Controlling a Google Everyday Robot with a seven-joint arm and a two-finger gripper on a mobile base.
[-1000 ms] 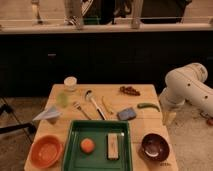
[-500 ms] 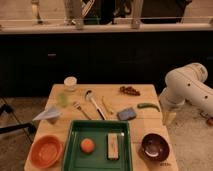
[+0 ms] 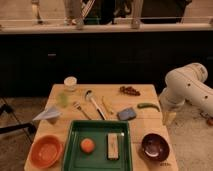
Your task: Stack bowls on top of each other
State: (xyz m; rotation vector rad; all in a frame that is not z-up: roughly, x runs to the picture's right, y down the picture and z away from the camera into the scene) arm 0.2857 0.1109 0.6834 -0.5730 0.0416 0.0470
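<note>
A glossy dark maroon bowl (image 3: 154, 146) sits upright at the front right corner of the wooden table (image 3: 148, 124). A bright orange bowl (image 3: 46, 150) sits upright at the front left corner. The two bowls are apart, with the green tray (image 3: 98, 124) between them. My white arm comes in from the right. Its gripper (image 3: 169, 119) points down just off the table's right edge, behind and to the right of the maroon bowl, holding nothing that I can see.
The tray holds an orange fruit (image 3: 87, 145) and a pale bar (image 3: 114, 145). Behind it lie a spoon (image 3: 92, 102), a fork (image 3: 80, 109), a blue sponge (image 3: 127, 114), a green pepper (image 3: 148, 106), a white cup (image 3: 70, 82) and a folded paper (image 3: 47, 115). A dark counter stands behind.
</note>
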